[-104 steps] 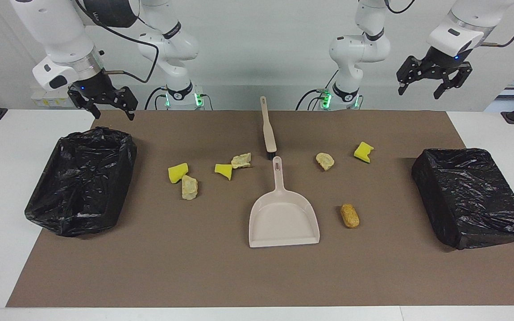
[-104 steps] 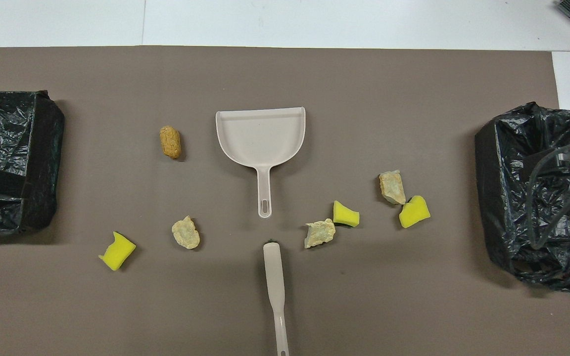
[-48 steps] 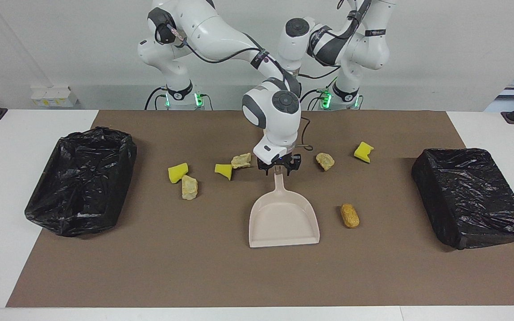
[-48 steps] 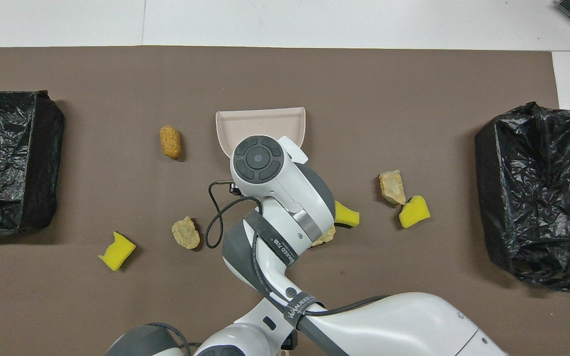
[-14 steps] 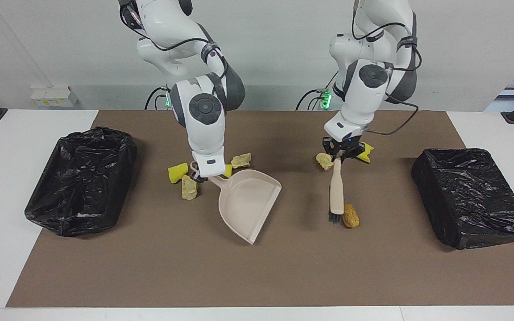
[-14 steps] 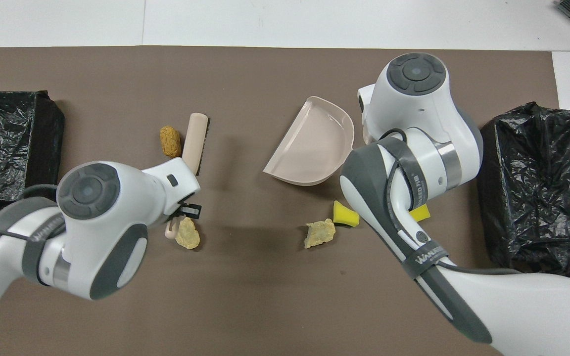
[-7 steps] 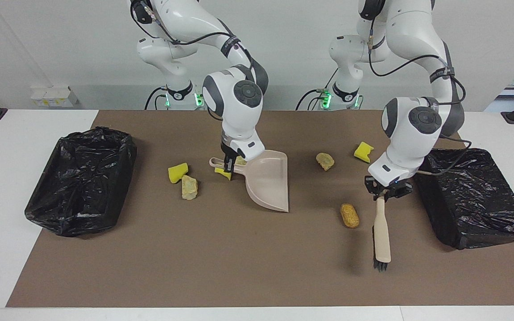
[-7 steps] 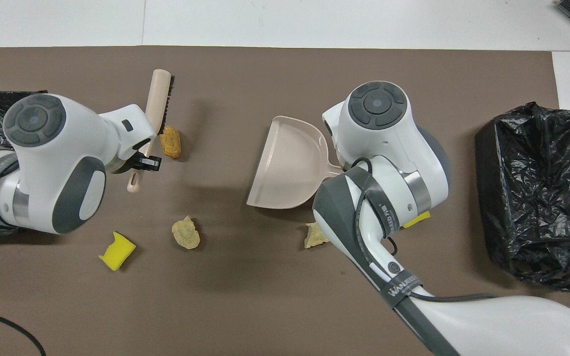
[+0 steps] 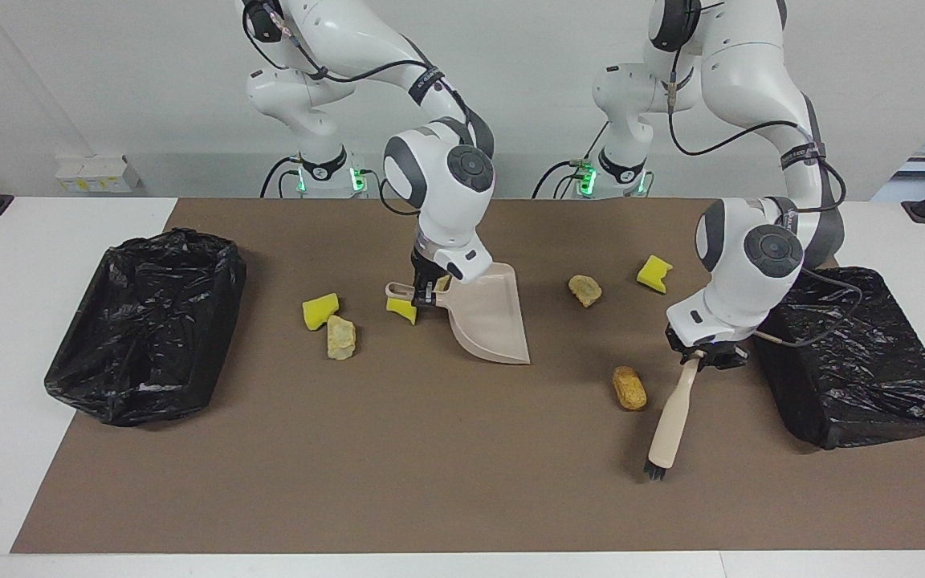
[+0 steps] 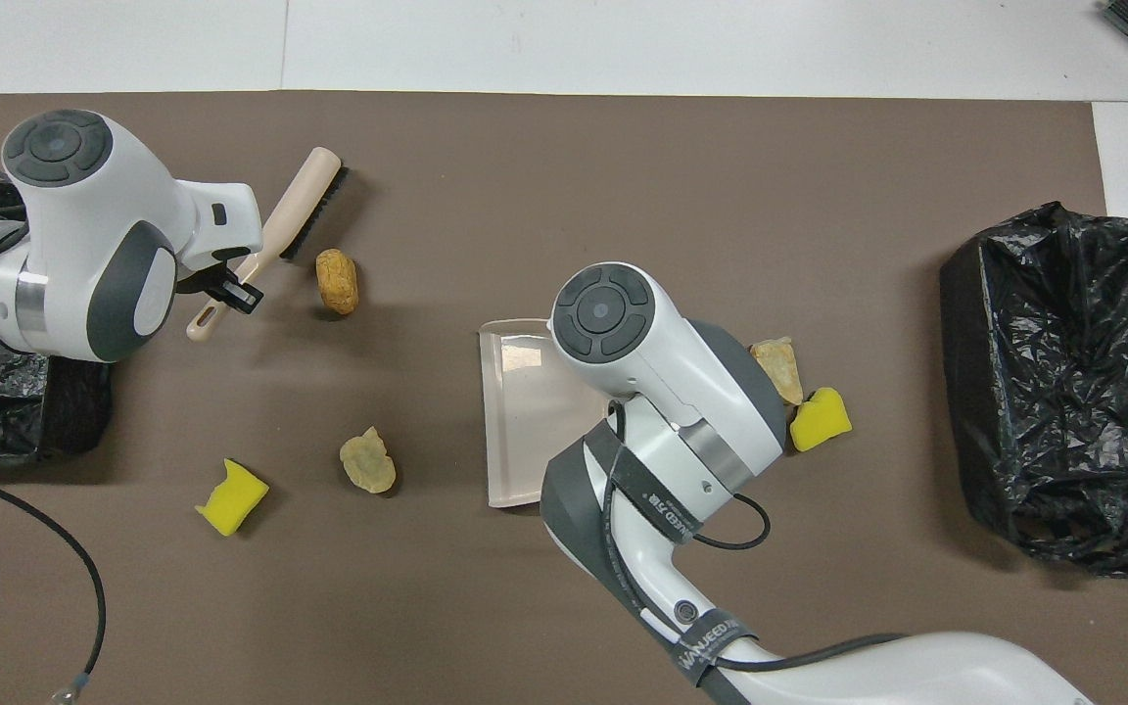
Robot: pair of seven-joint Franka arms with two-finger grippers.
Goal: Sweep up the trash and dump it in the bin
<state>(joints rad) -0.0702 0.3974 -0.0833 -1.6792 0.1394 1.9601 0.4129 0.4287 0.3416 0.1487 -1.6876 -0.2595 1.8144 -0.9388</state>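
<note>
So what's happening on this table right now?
Two arms are setting up to sweep scraps. The right claw is shut on the dustpan handle, the pan tilted beside a yellow wedge. The left claw is shut on the brush, bristles down near the golden-brown lump, not touching it. All the trash visible lies on the brown mat; nothing shows in either black-lined bin.

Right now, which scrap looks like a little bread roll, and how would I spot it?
Start at the black bin at the left arm's end of the table, then find the brush hanging from the left gripper beside it. The bread lump lies on the brown mat next to that brush. It alone is golden-brown, oval and apart from the others.
</note>
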